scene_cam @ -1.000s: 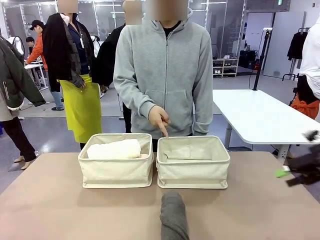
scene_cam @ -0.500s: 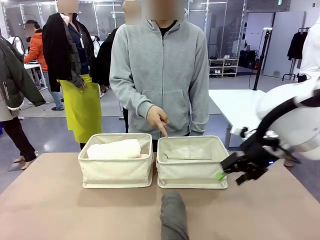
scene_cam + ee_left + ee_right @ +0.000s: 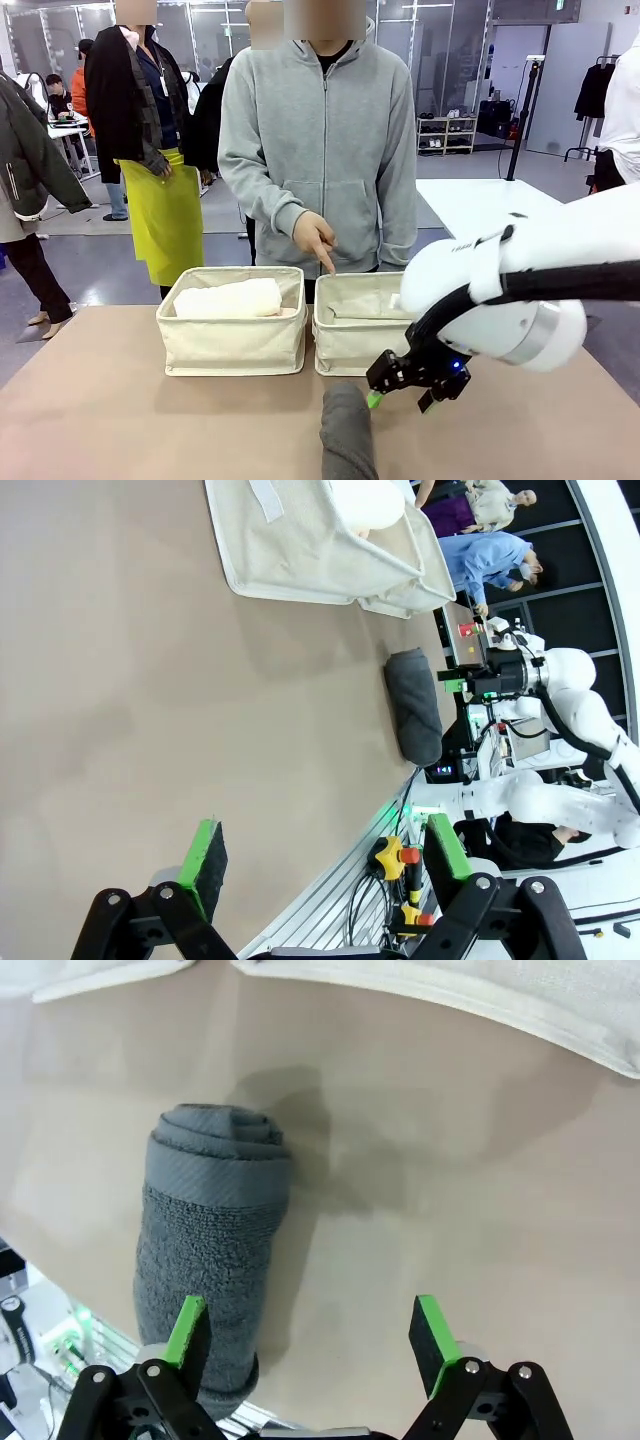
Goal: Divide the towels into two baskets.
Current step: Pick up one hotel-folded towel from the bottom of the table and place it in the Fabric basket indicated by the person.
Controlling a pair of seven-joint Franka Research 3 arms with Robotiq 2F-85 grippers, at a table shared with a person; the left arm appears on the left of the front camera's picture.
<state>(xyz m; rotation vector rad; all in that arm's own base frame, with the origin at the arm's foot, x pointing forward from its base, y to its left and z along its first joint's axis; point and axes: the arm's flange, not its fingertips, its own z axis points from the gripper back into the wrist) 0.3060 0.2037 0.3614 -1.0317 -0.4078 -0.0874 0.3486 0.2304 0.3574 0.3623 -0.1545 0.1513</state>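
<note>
A dark grey rolled towel point(image 3: 347, 436) lies on the table in front of the two cream baskets. My right gripper point(image 3: 398, 397) hovers open just right of the towel's far end. In the right wrist view its fingers point(image 3: 188, 1332) stand wide, one over the grey towel point(image 3: 205, 1280), the gap point(image 3: 310, 1335) over bare table. The left basket point(image 3: 232, 345) holds a pale rolled towel point(image 3: 230, 298). The right basket point(image 3: 350, 348) holds a pale towel point(image 3: 358, 304) lying low. My left gripper point(image 3: 325, 865) is open and empty, far from the grey towel point(image 3: 413, 705).
A person in a grey hoodie stands behind the baskets, one hand point(image 3: 317, 240) pointing down at the right basket. The tan table point(image 3: 120, 420) has free room on the left. Other people stand farther back.
My right arm has swung in from the right edge, leftward and down, to beside the grey towel's far end. The towels, baskets and the pointing hand have stayed put.
</note>
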